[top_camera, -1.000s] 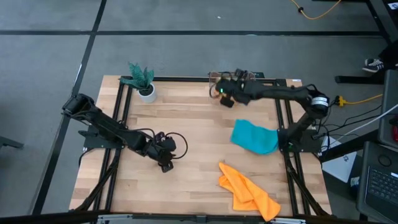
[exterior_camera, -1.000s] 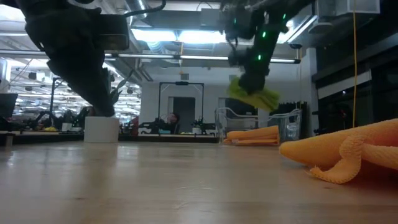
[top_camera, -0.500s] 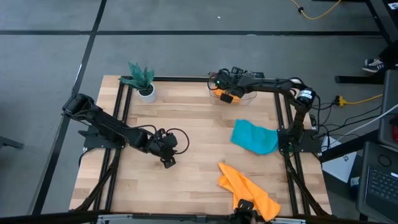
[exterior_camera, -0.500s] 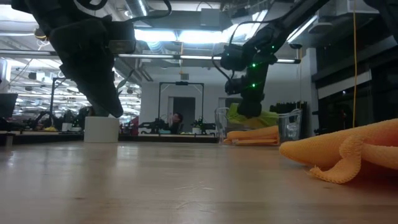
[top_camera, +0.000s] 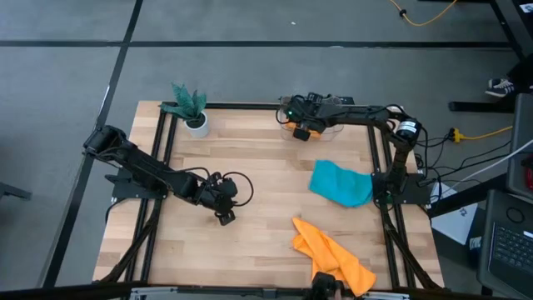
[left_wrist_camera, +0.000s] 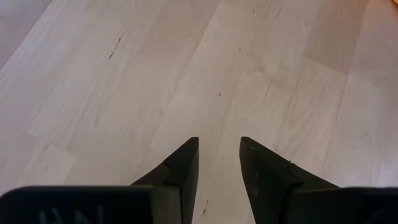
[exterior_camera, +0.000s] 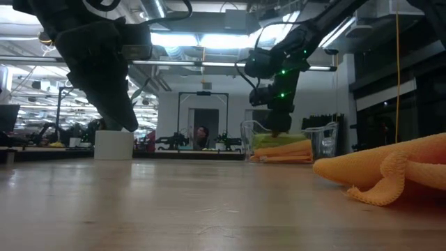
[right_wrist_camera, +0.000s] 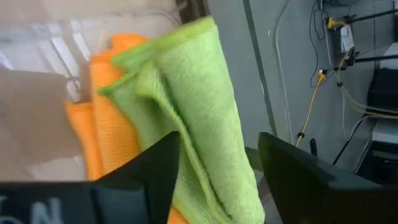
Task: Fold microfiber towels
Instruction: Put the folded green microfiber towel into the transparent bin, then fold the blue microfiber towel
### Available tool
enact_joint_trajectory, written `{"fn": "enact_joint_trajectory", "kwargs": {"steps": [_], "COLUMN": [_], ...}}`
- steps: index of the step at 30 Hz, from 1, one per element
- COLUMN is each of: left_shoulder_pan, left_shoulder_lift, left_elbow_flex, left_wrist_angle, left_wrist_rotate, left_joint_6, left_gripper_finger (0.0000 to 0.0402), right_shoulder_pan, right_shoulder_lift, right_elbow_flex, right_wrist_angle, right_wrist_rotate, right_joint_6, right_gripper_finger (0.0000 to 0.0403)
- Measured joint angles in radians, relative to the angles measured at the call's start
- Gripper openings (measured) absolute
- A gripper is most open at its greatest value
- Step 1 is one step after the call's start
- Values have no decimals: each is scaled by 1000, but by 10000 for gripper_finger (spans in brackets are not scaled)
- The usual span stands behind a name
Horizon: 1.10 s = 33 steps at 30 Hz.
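Note:
A lime green towel, folded, lies on a folded orange towel inside the clear bin at the table's far right. My right gripper hangs just above it, open, one finger on each side of the green towel. A teal-blue towel lies crumpled right of centre. Another orange towel lies crumpled near the front right edge. My left gripper hovers left of centre, slightly open over bare wood. My right gripper's open fingers stand on either side of the lime green towel's folded upper part, slanting down from above. I cannot tell whether they touch it. The towel rests on the orange towel in the bin.
A small green plant in a white pot stands at the far left corner. Black frame rails run along the table's left and right sides. Bare wood lies across the middle and left of the table.
My right gripper has come down into the bin with the lime green towel. The towel hung bunched below the fingers above the bin a second ago. It now lies low on the orange towel inside.

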Motion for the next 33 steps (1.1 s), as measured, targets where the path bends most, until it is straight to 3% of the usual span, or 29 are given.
{"fn": "enact_joint_trajectory", "kwargs": {"steps": [5, 11, 15, 18, 22, 27, 33], "left_shoulder_pan": [0, 0, 0, 0, 0, 0, 0], "left_shoulder_lift": [0, 0, 0, 0, 0, 0, 0], "left_elbow_flex": [0, 0, 0, 0, 0, 0, 0], "left_wrist_angle": [0, 0, 3, 5, 8, 10, 22], "left_wrist_rotate": [0, 0, 0, -1, -1, -1, -1], "left_joint_6": [0, -1, -2, -2, -4, -8, -8], "left_gripper_finger": [110, 110, 110, 110, 110, 110, 110], "right_shoulder_pan": [48, 86, 118, 160, 262, 451, 636], "right_shoulder_lift": [-14, -28, -34, -41, -83, -164, -284], "right_elbow_flex": [75, 309, 452, 497, 464, 338, 42], "right_wrist_angle": [-125, -521, -810, -980, -1061, -1029, -791], "right_wrist_rotate": [6, -24, -209, -355, -394, -389, -307], "right_joint_6": [50, 287, 539, 627, 681, 737, 775], "right_gripper_finger": [252, 250, 244, 241, 240, 240, 240]}}
